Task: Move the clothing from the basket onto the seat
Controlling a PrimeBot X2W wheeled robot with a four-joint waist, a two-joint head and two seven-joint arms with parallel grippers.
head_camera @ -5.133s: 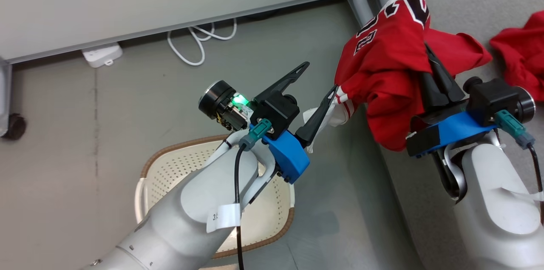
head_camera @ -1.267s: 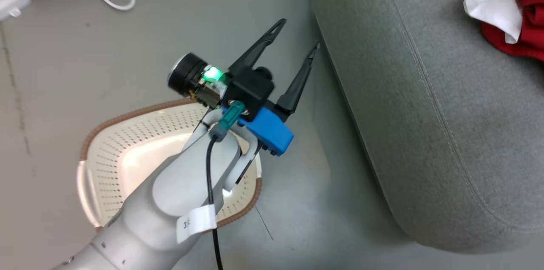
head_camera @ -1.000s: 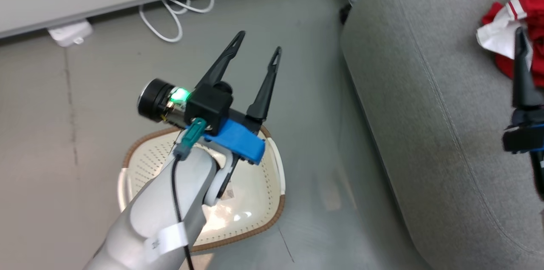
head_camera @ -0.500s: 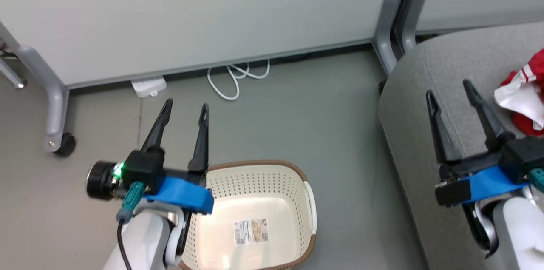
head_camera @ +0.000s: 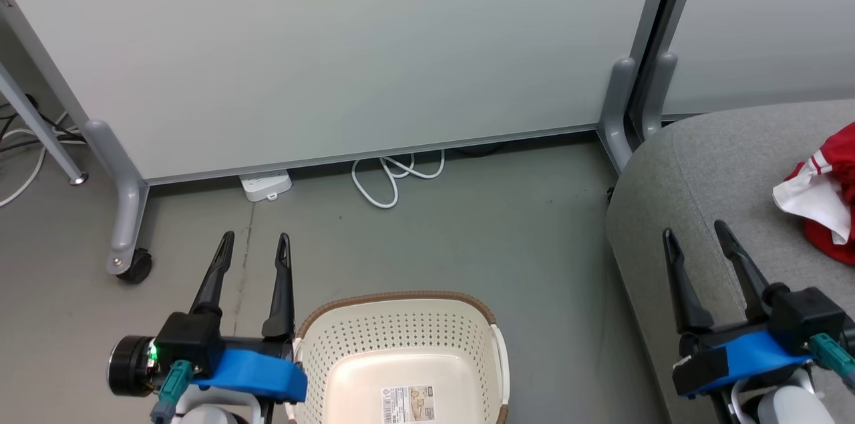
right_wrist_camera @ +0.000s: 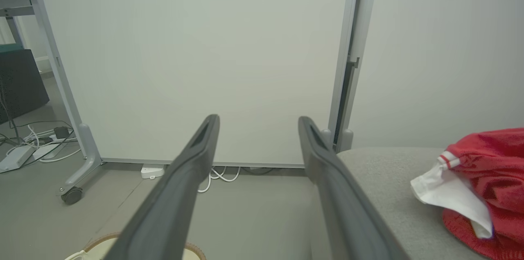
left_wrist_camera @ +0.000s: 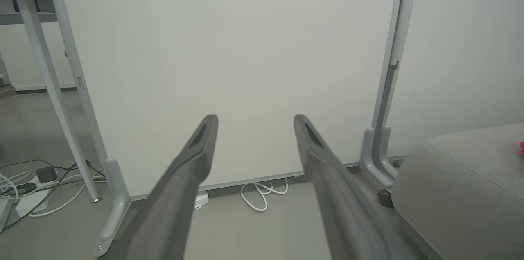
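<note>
Clothing (head_camera: 825, 207) now off the right gripper (head_camera: 693, 230) — lying on the seat (head_camera: 708, 163).

A cream basket (head_camera: 394, 296) is being carried by the grey floor (head_camera: 507, 224), with a looped white cable (head_camera: 394, 180), a white power strip (head_camera: 266, 185) and a castered partition foot (head_camera: 130, 244) being borne nearby. Red clothing (head_camera: 831, 203) with white trim is being held up by the grey seat (head_camera: 721, 170).

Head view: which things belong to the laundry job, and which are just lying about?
Job: basket, red clothing, grey seat.
Lying about: white cable, power strip, partition, castor.
</note>
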